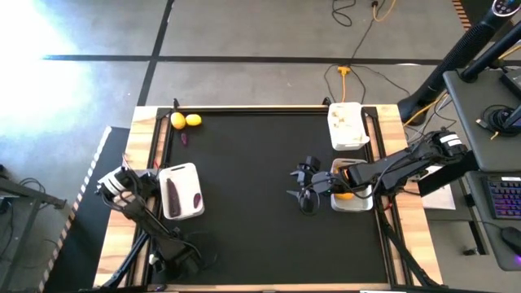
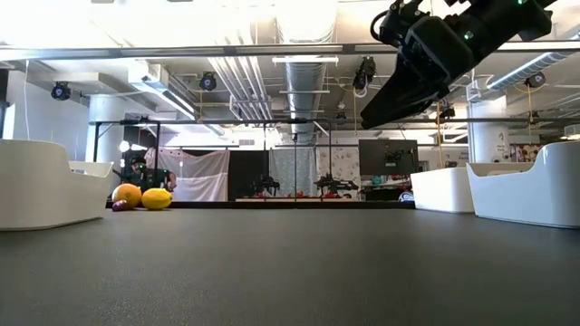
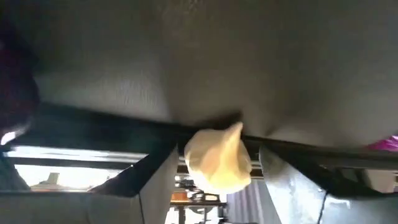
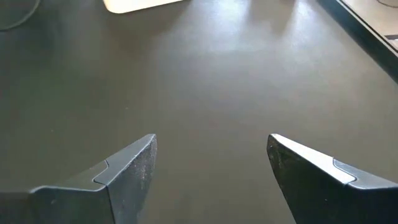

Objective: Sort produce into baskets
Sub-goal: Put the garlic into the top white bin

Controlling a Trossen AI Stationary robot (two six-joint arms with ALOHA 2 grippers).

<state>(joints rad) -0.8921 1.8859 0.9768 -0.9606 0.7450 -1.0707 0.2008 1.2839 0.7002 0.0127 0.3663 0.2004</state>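
Note:
My left gripper (image 1: 122,183) is at the mat's near left corner, in front of the left basket (image 1: 181,213), and is shut on a whitish garlic bulb (image 3: 217,158). That basket holds a long purple piece (image 1: 172,194) and a rounder one (image 1: 196,198). An orange, a lemon and a small purple piece (image 1: 184,138) lie on the mat at the far left corner. My right gripper (image 1: 303,189) hangs open above the mat's middle right, nothing between its fingers (image 4: 134,165). Its arm crosses a basket (image 1: 352,202) with a yellow item inside. My left gripper pinches the garlic bulb by its two sides (image 3: 189,163) between its two fingers (image 3: 158,180). The bulb's pointed tip (image 3: 235,129) points away from the wrist. Whether the bulb rests on anything cannot be told from the wrist view.
A third basket (image 1: 346,110) with pale items stands at the far right. A dark rail (image 3: 99,124) borders the mat near my left gripper. The mat's middle (image 1: 244,179) is bare. Cables (image 1: 346,73) lie on the floor beyond the far edge.

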